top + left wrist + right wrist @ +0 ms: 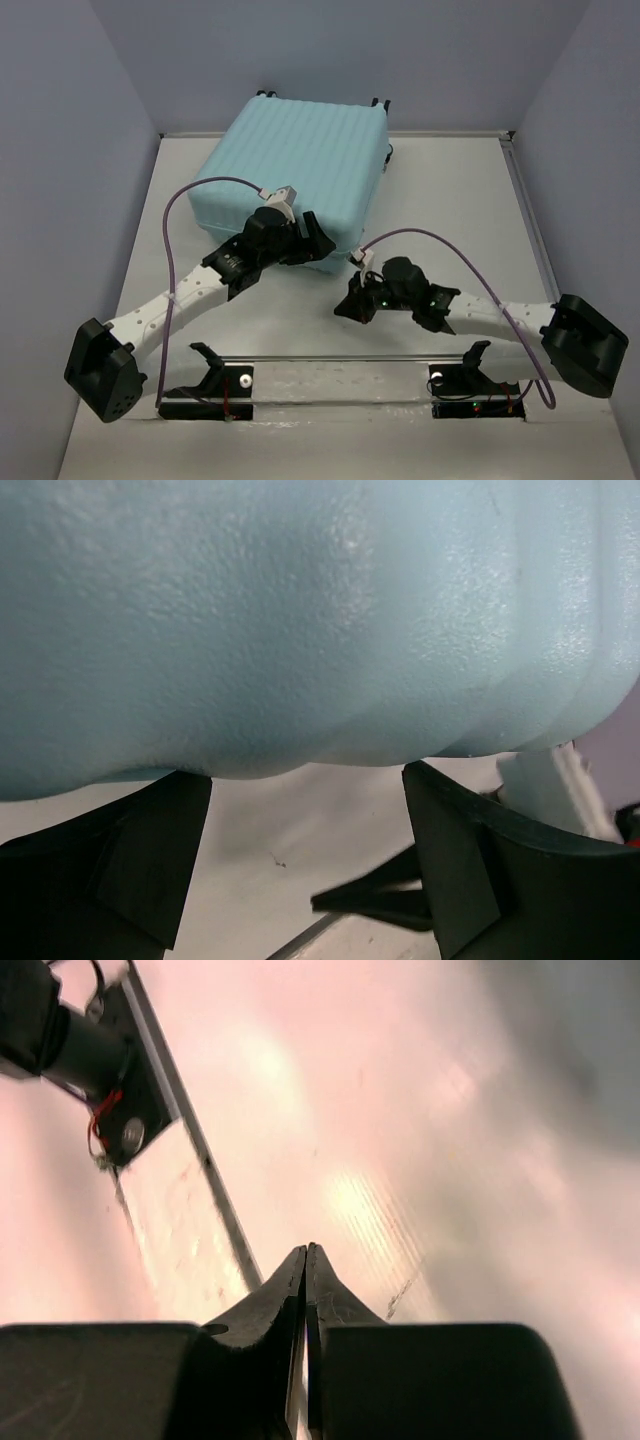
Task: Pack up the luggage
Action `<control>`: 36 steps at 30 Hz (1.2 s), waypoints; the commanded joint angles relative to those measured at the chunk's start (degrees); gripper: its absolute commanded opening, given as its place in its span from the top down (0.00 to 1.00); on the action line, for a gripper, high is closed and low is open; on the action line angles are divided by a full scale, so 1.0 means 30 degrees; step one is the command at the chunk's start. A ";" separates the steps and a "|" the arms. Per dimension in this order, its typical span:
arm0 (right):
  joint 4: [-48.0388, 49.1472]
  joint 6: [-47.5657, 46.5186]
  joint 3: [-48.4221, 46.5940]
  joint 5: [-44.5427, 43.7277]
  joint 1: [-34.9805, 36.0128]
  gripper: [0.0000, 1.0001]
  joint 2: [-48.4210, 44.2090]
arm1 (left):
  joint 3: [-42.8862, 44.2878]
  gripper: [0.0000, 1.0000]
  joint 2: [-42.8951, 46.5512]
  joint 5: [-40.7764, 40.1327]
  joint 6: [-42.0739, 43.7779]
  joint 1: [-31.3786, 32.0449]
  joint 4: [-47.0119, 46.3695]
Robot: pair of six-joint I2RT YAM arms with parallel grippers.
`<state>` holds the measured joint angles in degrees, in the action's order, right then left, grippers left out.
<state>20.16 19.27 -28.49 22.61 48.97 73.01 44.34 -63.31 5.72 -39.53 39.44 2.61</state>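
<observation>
Toward the far middle of the table (450,200) lies the luggage (300,160), a pale aqua hard-shell case lying flat and closed with its ribbed shell facing up. Small dark wheels (265,93) peek out along its far edge.

At the case's near edge sits the left gripper (308,238), its arm reaching in from the near left. Its jaws are spread wide. In the left wrist view the two dark fingers (150,850) stand apart on either side of the gripper's gap (305,780), with the rounded rim of the blue shell (300,620) filling everything above them. The fingertips come right up under that rim; I cannot tell whether they touch it.

To the right and nearer, the right gripper (350,305) hangs low over bare tabletop, apart from the case's near right corner. Its jaws are pressed together with nothing between them, and the right wrist view shows the tips meeting in a thin seam (307,1252). Beyond them runs the metal rail (190,1160) that carries the arm bases.
</observation>
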 commanded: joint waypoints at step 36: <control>0.2125 -0.7505 -0.3480 0.2159 -1.0113 0.51 0.2408 | -0.3911 0.15 0.3350 -0.0968 0.0343 0.1150 -0.4035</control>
<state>19.16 2.33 -35.33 25.34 20.03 78.78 29.54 -51.59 1.58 -39.92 42.19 -5.19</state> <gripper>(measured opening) 0.482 0.856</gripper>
